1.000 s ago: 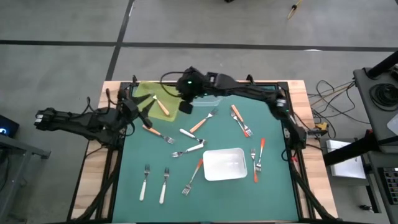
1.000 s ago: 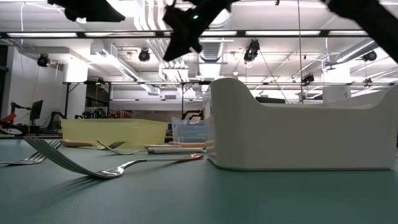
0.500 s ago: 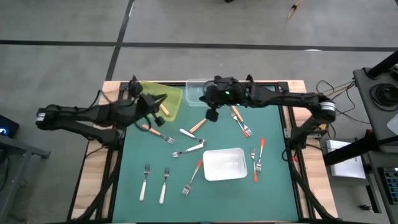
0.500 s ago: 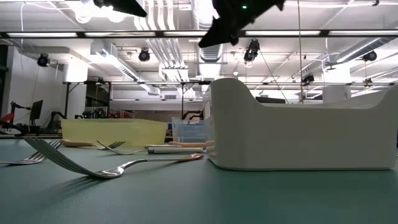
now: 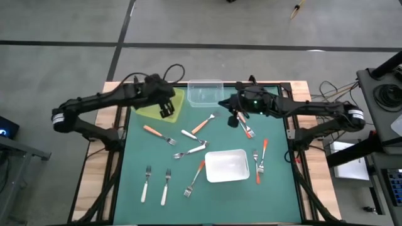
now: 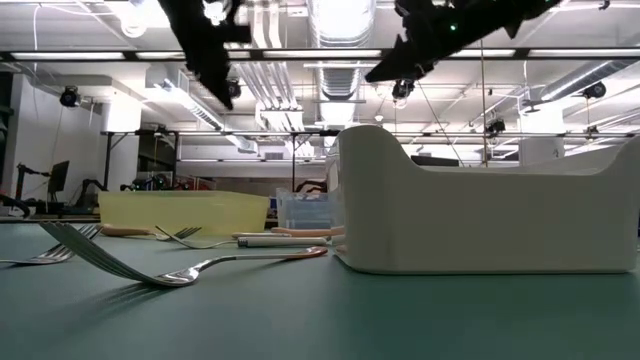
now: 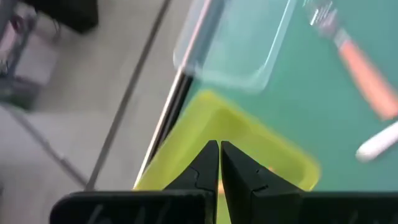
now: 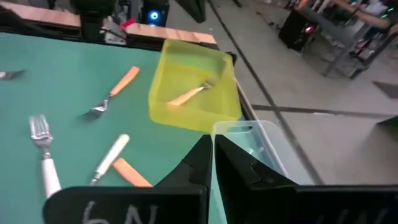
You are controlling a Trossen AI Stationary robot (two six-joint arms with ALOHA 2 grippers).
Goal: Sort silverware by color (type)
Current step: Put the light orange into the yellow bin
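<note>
The left gripper hangs over the yellow tray at the mat's far left corner, fingers pressed together on nothing. The right gripper hovers near the far edge, beside the clear tray, likewise closed and empty.

Three trays show: yellow, clear, and a white tray toward the near edge. On the green mat lie eleven forks: four white-handled, three light orange, four red-orange, scattered from the middle to the near edge. One more light-orange fork lies inside the yellow tray.

The mat covers a wooden table on a grey floor. Beyond it is a workshop hall with ceiling lights and ducts.
</note>
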